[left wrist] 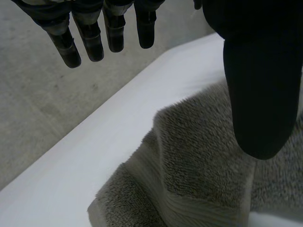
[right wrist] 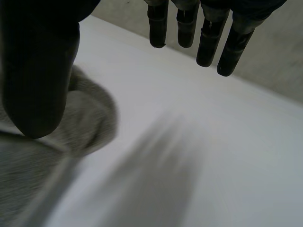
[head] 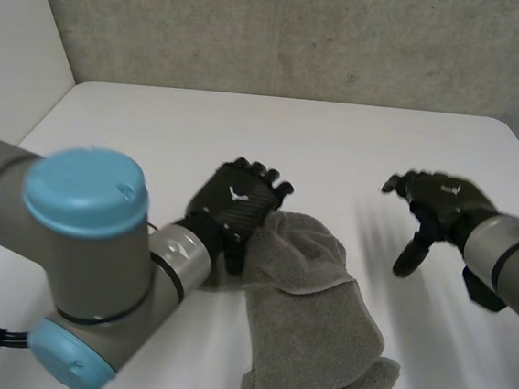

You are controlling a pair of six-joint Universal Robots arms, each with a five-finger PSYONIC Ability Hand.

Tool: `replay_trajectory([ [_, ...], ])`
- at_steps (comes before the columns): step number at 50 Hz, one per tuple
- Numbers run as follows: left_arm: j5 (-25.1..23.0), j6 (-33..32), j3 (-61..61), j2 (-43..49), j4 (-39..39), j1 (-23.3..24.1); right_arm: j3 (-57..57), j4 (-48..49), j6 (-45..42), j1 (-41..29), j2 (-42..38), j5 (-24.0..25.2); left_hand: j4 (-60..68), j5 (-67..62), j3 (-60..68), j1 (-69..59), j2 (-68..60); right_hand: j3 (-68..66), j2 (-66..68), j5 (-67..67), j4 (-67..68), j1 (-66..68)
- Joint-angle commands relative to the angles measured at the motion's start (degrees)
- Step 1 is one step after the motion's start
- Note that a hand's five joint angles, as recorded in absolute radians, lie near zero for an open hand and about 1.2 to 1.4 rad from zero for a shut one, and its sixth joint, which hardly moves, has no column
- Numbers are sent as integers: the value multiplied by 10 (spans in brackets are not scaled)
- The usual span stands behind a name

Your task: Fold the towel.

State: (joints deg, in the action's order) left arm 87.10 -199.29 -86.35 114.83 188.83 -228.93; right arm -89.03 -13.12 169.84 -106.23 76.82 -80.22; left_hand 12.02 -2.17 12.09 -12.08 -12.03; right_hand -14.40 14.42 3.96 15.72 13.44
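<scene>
Left arm point(head: 84, 201) beside crumpled towel point(head: 312, 319), front-centre of table point(head: 293, 133).
Left hand point(head: 235, 206) relaxed over towel's far edge, grasping nothing; right hand point(head: 438, 202) released, apart. Likely soft, limp, light: pinch a corner.

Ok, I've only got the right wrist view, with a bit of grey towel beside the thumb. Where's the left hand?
Observer: The left hand is at the towel's far edge, on the side away from the right hand.
Operator: Is it gripping the cloth?
Observer: No. In the left wrist view its fingers are straight and off the cloth, and the thumb hangs over the pile.
Operator: And how does the towel lie overall?
Observer: Rumpled, not a neat fold. It runs from the left hand toward the near edge of the table.
</scene>
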Motion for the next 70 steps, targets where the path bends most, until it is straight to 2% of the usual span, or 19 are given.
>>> replay_trajectory([
  [1, 1, -58, -20, 53, 104, 15, -76, 30, 68, 23, -13, 57, 27, -26, 27, -27, -27, 4, -5, 0, -18, 5],
  [5, 1, -65, -20, 70, 116, 19, -111, 66, 101, 22, -31, 60, 115, -113, 114, -114, -115, 4, -5, 0, -18, 5],
  [7, 2, -75, -21, 76, 114, 19, -117, 72, 106, 21, -35, 60, 406, -404, 405, -405, -406, 4, -5, 0, -18, 5],
  [8, 2, -75, -22, 76, 114, 19, -121, 77, 107, 17, -40, 60, 408, -406, 407, -407, -407, 6, -6, -2, -19, 3],
  [9, 10, -79, -24, 73, 115, 18, -121, 77, 107, 17, -40, 60, 597, -596, 597, -597, -597, 6, -6, -2, -19, 3],
  [11, 12, -82, -29, 66, 116, 17, -127, 82, 108, 13, -44, 60, 679, -677, 678, -678, -679, 10, -10, -5, -23, 0],
  [18, 49, -82, -67, -1, 125, -6, -127, 97, 109, 2, -46, 58, 680, -678, 679, -679, -680, 15, -15, -10, -28, -5],
  [20, 70, -84, -90, -26, 133, -33, -126, 100, 109, -4, -50, 56, 680, -678, 679, -679, -680, 15, -15, -10, -28, -5],
  [29, 71, -82, -146, -72, 135, -77, -100, 101, 111, -40, -95, 40, 680, -678, 679, -679, -680, -9, 9, 13, -4, 18],
  [34, 68, -81, -181, -97, 140, -104, -90, 102, 112, -66, -116, 46, 680, -678, 679, -679, -680, -214, 214, 219, 201, 224],
  [35, 68, -81, -181, -97, 140, -104, -84, 101, 112, -75, -120, 47, 680, -678, 679, -679, -680, -341, 341, 345, 328, 350],
  [36, 68, -81, -184, -99, 144, -105, -84, 101, 112, -75, -120, 47, 680, -678, 679, -679, -680, -342, 342, 346, 329, 352],
  [38, 68, -81, -185, -100, 147, -105, -70, 102, 111, -89, -114, 41, 680, -678, 679, -679, -680, -655, 655, 659, 642, 664],
  [45, 70, -78, -149, -101, 175, -114, 16, 104, 106, -88, -49, 33, 680, -678, 679, -679, -680, -656, 656, 660, 643, 666],
  [47, 76, -74, -90, -105, 190, -119, 56, 106, 105, -88, -30, 24, 680, -678, 679, -679, -680, -656, 656, 660, 643, 666],
  [52, 99, -47, 56, -105, 195, -113, 269, 150, 83, -90, 16, -63, 680, -678, 679, -679, -680, -656, 656, 660, 643, 666],
  [57, 138, 19, 201, -107, 192, -113, 358, 223, 37, -96, 39, -89, 680, -678, 679, -679, -680, -656, 656, 660, 643, 666],
  [63, 140, 58, 274, -104, 158, -114, 367, 182, -42, -107, 36, -72, 680, -678, 679, -679, -680, -656, 656, 660, 643, 666],
  [70, 131, 61, 183, -100, 114, -115, 292, 89, -132, -169, 3, -63, 680, -678, 679, -679, -680, -656, 656, 660, 643, 666],
])
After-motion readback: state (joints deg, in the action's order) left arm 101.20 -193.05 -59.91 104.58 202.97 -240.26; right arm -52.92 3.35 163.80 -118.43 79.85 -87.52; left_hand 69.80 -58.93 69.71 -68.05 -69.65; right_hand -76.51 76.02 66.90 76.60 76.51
